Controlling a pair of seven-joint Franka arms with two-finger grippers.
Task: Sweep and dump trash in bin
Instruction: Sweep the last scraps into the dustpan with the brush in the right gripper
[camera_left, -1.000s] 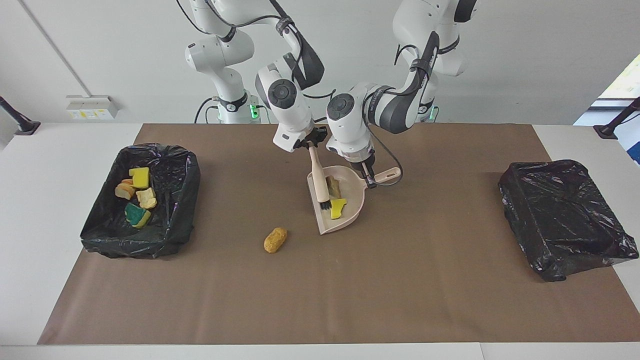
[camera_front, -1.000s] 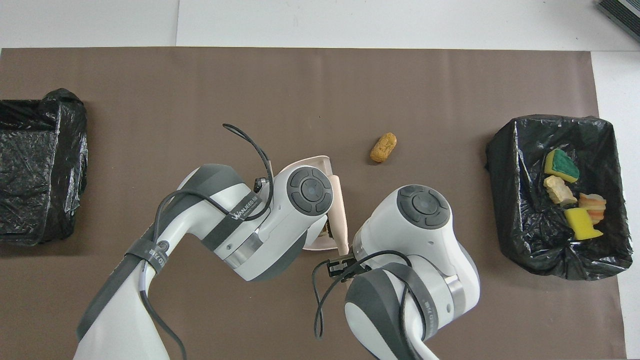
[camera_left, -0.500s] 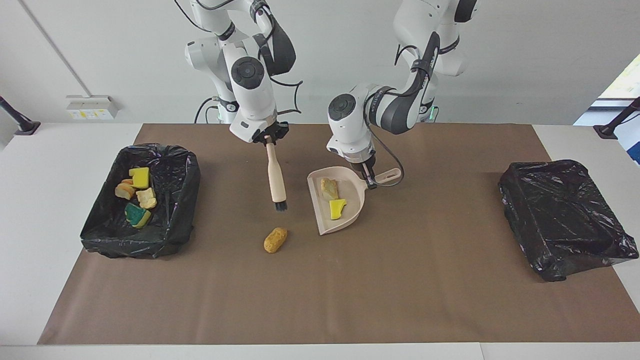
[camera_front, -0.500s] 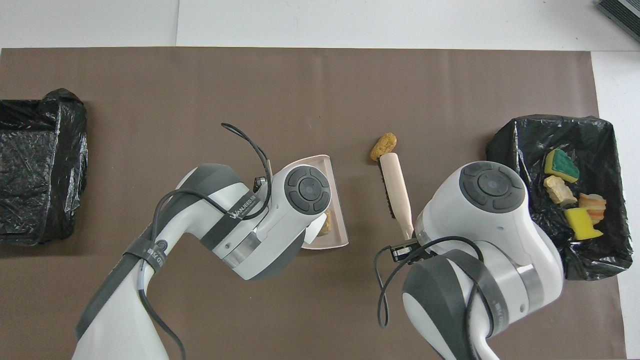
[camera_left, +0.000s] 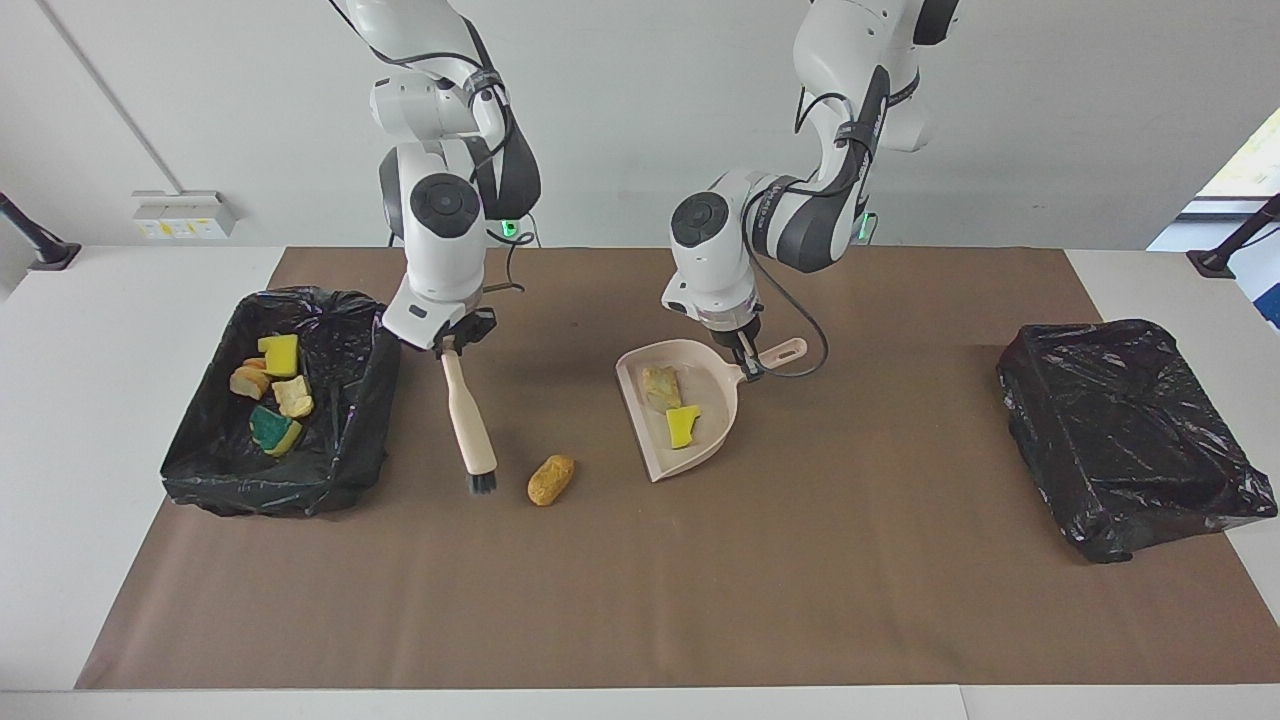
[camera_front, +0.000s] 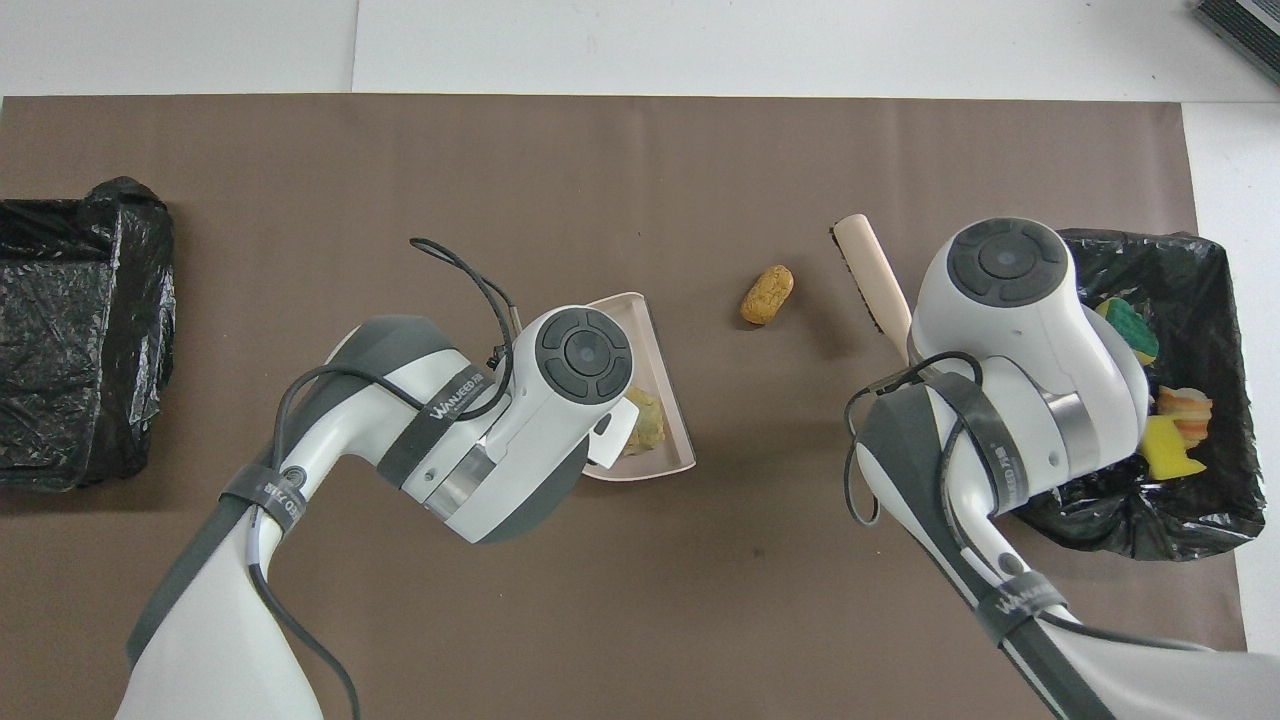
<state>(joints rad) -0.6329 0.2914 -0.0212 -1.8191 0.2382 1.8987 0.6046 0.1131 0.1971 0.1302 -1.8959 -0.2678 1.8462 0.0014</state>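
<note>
My right gripper (camera_left: 452, 342) clamps the brush (camera_left: 470, 420), bristles just beside the orange-brown bread piece (camera_left: 551, 479); my left gripper (camera_left: 746, 362) grips the dustpan (camera_left: 720, 425) handle.

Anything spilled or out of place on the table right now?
Nothing spilled. One orange-brown scrap lies loose on the brown mat, between the brush held by the right gripper and the dustpan held by the left gripper. Two scraps sit in the pan, the rest in the bin.
</note>
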